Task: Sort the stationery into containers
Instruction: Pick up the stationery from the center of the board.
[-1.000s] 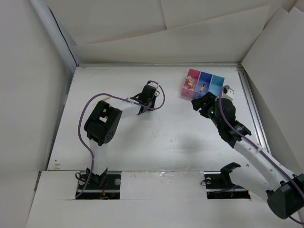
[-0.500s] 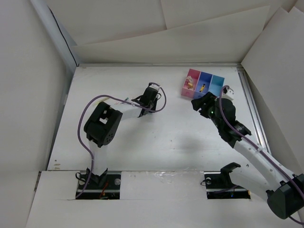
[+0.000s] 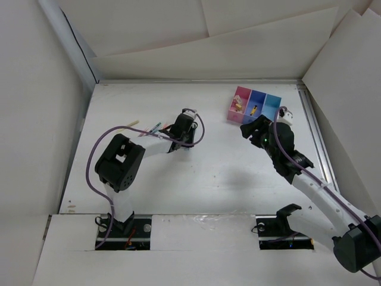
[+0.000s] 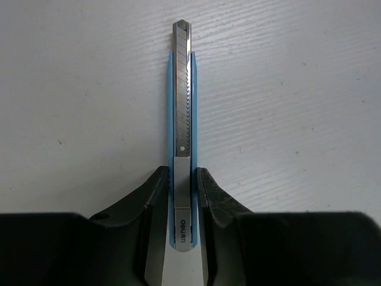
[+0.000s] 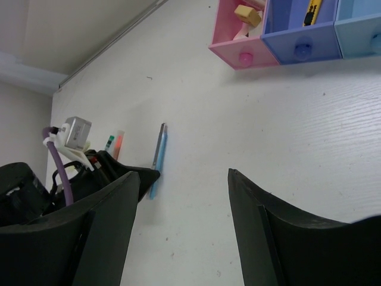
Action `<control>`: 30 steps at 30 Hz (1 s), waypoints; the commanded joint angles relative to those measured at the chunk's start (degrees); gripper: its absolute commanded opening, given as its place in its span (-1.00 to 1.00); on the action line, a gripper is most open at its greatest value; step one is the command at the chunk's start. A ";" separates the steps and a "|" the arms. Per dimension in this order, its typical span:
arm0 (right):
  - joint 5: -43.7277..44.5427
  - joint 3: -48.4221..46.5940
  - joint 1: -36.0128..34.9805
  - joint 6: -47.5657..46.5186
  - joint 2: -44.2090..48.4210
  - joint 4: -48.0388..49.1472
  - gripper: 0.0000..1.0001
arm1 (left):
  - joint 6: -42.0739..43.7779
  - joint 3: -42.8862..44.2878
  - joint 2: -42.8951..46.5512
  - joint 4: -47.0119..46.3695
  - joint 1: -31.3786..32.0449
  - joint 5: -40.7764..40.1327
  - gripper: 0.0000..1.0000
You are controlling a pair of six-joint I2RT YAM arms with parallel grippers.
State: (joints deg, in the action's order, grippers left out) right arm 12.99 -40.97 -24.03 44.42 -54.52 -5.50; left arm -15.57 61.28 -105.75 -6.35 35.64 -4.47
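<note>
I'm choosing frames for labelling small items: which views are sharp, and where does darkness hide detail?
Left wrist: blue cutter crisp, its lettering readable, left pincer near-black. Right wrist: tilted, right pincer a dark silhouette, bins clear. Top external: even light, soft shadows, little detail.

Left arm: elbow folded, reaching well left of the containers. Left gripper: clamped on blue cutter. Right gripper: jaws wide, empty, just before the containers.
</note>
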 commanded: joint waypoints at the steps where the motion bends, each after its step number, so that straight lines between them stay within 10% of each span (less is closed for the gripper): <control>1: -0.43 0.19 0.30 0.22 -0.41 2.86 0.34 | -1.30 -0.37 4.76 -0.59 0.31 2.36 -0.81; 30: -16.86 -4.29 -0.31 -0.31 -12.36 7.17 0.47 | -5.16 1.92 11.18 -9.99 9.80 18.35 -0.81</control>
State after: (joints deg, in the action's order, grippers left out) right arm -2.02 -42.72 -23.75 43.75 -66.70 -2.07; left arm -18.83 60.80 -96.53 -10.98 46.02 10.15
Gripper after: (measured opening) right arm 0.746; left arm 0.181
